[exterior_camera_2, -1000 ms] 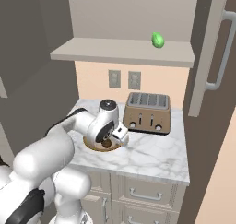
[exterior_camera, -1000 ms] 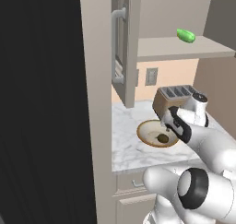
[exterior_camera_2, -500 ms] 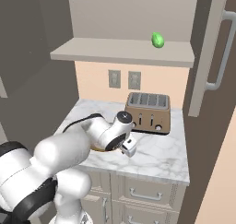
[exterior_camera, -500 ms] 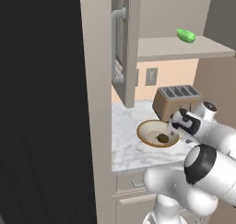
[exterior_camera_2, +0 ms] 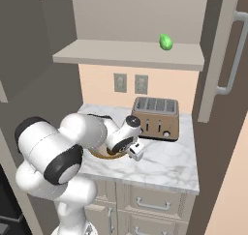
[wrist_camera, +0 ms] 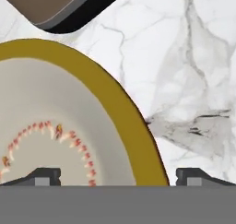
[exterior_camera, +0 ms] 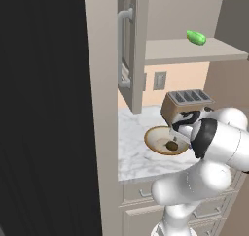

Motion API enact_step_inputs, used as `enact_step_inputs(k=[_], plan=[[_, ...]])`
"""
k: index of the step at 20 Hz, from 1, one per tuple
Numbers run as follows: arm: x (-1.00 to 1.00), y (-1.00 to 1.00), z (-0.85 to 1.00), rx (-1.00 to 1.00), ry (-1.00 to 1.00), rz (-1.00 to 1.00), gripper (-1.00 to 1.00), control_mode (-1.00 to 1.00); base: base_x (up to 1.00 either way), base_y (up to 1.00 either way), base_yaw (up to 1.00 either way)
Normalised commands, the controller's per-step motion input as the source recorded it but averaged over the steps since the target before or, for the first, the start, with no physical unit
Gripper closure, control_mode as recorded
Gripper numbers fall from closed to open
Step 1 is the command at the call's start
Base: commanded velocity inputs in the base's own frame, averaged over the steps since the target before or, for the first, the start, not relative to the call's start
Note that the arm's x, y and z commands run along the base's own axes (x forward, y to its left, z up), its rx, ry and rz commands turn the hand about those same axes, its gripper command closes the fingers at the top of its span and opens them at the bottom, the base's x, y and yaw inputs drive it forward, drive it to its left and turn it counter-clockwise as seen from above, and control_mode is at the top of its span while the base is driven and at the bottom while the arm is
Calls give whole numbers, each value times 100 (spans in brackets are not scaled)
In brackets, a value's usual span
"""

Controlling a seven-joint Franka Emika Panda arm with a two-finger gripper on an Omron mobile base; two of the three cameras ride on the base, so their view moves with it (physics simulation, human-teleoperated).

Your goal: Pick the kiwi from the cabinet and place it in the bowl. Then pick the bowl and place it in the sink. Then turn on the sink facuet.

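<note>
Brown kiwi (exterior_camera: 171, 145) sits inside the bowl (exterior_camera: 156, 139) on the marble counter (exterior_camera: 133, 155), left base view; gripper (exterior_camera: 179, 131) at the bowl's right edge. Right base view: toaster (exterior_camera_2: 156, 118) behind the bowl (exterior_camera_2: 99, 155). Hand view: fingertips (wrist_camera: 45, 176) spread, straddling the gold rim (wrist_camera: 124, 112), clamping nothing.

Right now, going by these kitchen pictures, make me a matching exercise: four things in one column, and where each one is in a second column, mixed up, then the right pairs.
Things:
1. kiwi
2. green item
3. toaster
4. hand

Places:
A. on the cabinet shelf
B. inside the bowl
C. straddling the bowl's rim
D. on the marble counter, by the wall

Pairs: 1-B, 2-A, 3-D, 4-C
</note>
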Motion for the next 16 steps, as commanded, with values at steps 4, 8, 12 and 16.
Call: enact_step_inputs(k=[4,8,12,16], plan=[[18,0,-29,1,0,0,-100,-100,0,0,0],[11,0,-30,2,0,0,100,-100,0,0,0],[-3,2,-18,3,0,3,100,-100,0,0,0],[-32,11,-1,5,0,2,100,-100,0,0,0]])
